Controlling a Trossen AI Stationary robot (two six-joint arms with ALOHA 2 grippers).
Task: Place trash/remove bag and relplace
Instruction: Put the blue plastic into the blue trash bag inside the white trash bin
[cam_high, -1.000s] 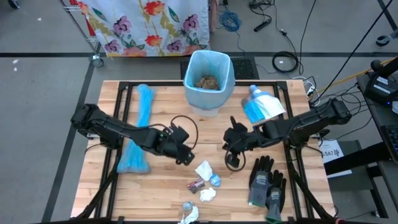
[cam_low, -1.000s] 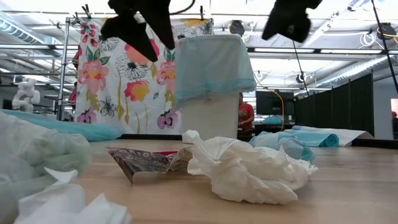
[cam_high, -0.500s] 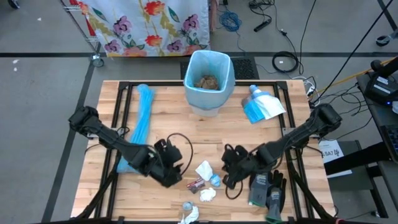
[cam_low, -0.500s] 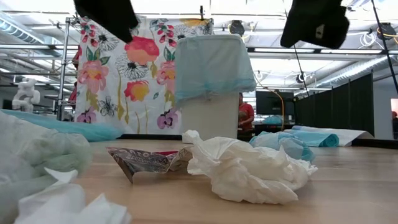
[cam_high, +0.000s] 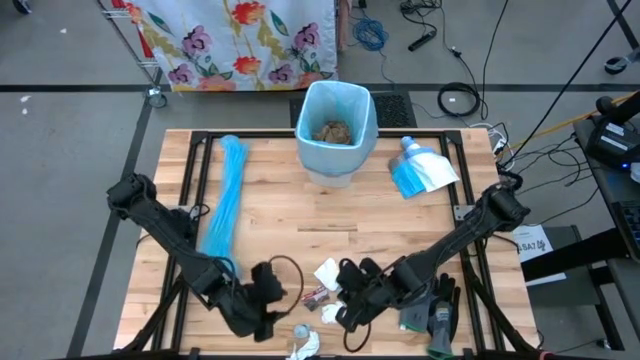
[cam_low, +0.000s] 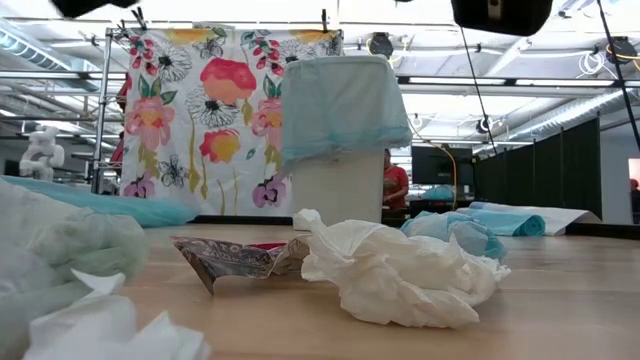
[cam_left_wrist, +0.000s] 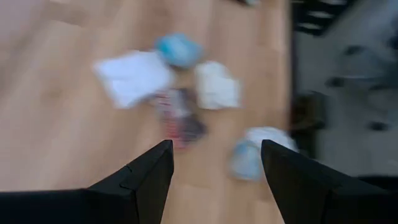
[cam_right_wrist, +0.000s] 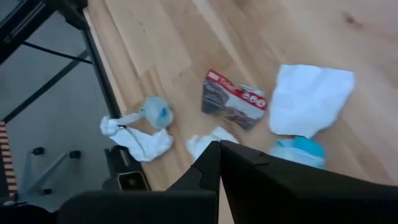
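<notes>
The trash lies in a loose cluster near the table's near edge: a white tissue (cam_high: 327, 272), a printed wrapper (cam_high: 315, 297), a white wad (cam_high: 332, 313), a bluish ball (cam_high: 300, 330) and a twisted white tissue (cam_high: 305, 347). My left gripper (cam_high: 272, 305) hovers open just left of them; its wrist view shows the wrapper (cam_left_wrist: 180, 118) ahead of the spread fingers (cam_left_wrist: 214, 168). My right gripper (cam_high: 345, 305) hovers shut just right of them, above the wad (cam_right_wrist: 208, 140). The bin (cam_high: 335, 120), lined with a light blue bag, stands at the far edge with brown wads inside.
A roll of blue bags (cam_high: 225, 195) lies along the table's left side. A blue-and-white packet (cam_high: 420, 170) sits at the far right. Grey-black gloves (cam_high: 430, 305) lie at the near right, beside my right arm. Bare wood lies between the bin and the scraps.
Both grippers have swung from mid-table toward the near edge, closing on the scraps from either side and sinking slightly. Both wrists have rolled on the way. The left stays open, the right shut. The scraps have not moved.
</notes>
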